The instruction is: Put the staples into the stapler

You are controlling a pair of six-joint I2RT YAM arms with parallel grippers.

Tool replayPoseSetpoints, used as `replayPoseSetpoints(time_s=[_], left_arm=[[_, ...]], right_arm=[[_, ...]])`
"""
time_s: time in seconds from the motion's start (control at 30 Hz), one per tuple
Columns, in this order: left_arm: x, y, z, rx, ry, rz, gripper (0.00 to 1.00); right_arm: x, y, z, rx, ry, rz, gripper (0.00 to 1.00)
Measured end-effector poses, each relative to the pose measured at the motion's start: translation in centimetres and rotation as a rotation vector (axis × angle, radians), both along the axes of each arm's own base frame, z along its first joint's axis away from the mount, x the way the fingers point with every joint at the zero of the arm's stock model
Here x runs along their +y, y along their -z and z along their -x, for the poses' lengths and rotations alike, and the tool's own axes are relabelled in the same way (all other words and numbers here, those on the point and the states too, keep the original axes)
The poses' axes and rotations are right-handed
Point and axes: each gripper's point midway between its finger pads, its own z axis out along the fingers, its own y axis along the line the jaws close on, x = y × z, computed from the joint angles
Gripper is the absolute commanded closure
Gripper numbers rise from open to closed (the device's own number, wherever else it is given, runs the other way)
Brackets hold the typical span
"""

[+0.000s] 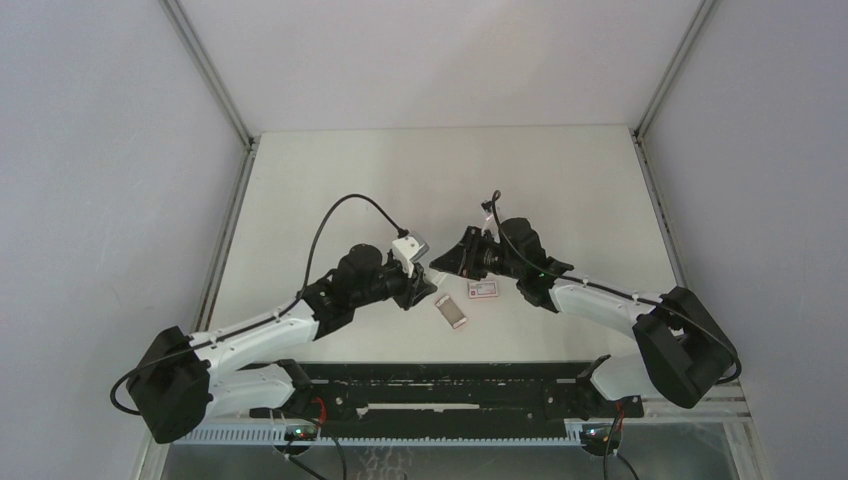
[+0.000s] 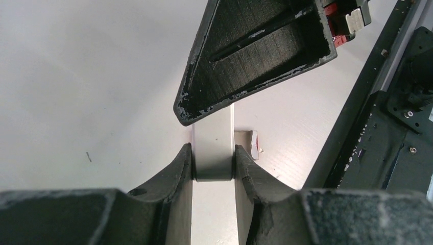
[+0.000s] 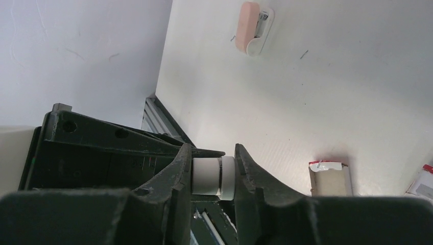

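Jaws narrowly apart: left gripper (image 2: 213, 155) and right gripper (image 3: 213, 171) each pinching white stapler (image 2: 213, 135).

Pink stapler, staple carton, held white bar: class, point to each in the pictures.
pink stapler (image 3: 246, 25), right wrist view, pink top shell.
staple carton (image 1: 482, 290), top external view, white label.
white bar (image 2: 213, 148), left wrist view, flat upper face.

Pale table (image 1: 400, 170): pink stapler (image 3: 254, 28), open carton sleeve (image 3: 329, 178), labelled carton (image 1: 483, 290).
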Motion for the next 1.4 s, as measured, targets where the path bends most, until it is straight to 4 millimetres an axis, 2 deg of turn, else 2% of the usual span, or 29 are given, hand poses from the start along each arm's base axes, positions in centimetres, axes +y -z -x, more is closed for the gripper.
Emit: replayPoseSetpoints(time_s=[0.07,0.1,0.13,0.17,0.33,0.5,0.6,0.7,0.77,0.87,1.13,1.33,1.4], left_arm=[[0.0,0.0,0.0,-0.001,-0.001,0.0,1.0],[0.1,0.0,0.0,-0.001,-0.002,-0.001,1.0],[0.1,0.0,0.0,-0.001,-0.002,-0.001,1.0],[0.1,0.0,0.0,0.0,-0.004,-0.003,1.0],[0.6,-0.1,-0.3,-0.004,-0.041,-0.013,1.0],[2.2,0.9,-1.8,0.021,-0.174,-0.046,1.0],[4.1,2.9,-3.7,0.08,-0.302,-0.087,1.0],[7.2,6.4,-5.6,0.182,-0.455,-0.156,1.0],[8.6,7.9,-6.2,0.226,-0.524,-0.188,1.0],[9.8,9.6,-7.0,0.268,-0.589,-0.241,1.0],[9.7,9.9,-9.6,0.273,-0.674,-0.275,1.0],[10.4,11.1,-9.7,0.286,-0.701,-0.312,0.99],[10.5,11.5,-9.6,0.295,-0.701,-0.324,0.96]], right_arm=[[0.0,0.0,0.0,-0.001,-0.002,0.0,0.49],[0.0,0.0,0.0,-0.003,-0.003,-0.001,0.36],[0.0,-0.1,0.1,-0.007,-0.008,-0.001,0.27],[0.0,-0.1,0.1,-0.016,-0.013,0.004,0.22],[-1.0,-0.1,0.2,-0.064,-0.014,0.061,0.2],[-3.6,-0.5,-0.7,-0.124,0.067,0.148,0.2],[-5.8,-0.4,-1.6,-0.166,0.142,0.23,0.21],[-7.9,0.1,-2.2,-0.19,0.2,0.319,0.21],[-9.1,0.7,-2.5,-0.191,0.23,0.375,0.21],[-10.6,1.7,-2.6,-0.185,0.255,0.451,0.21],[-11.6,2.6,-2.4,-0.176,0.262,0.511,0.21],[-11.7,3.1,-2.4,-0.169,0.254,0.53,0.22],[-11.8,3.2,-2.4,-0.17,0.252,0.533,0.22]])
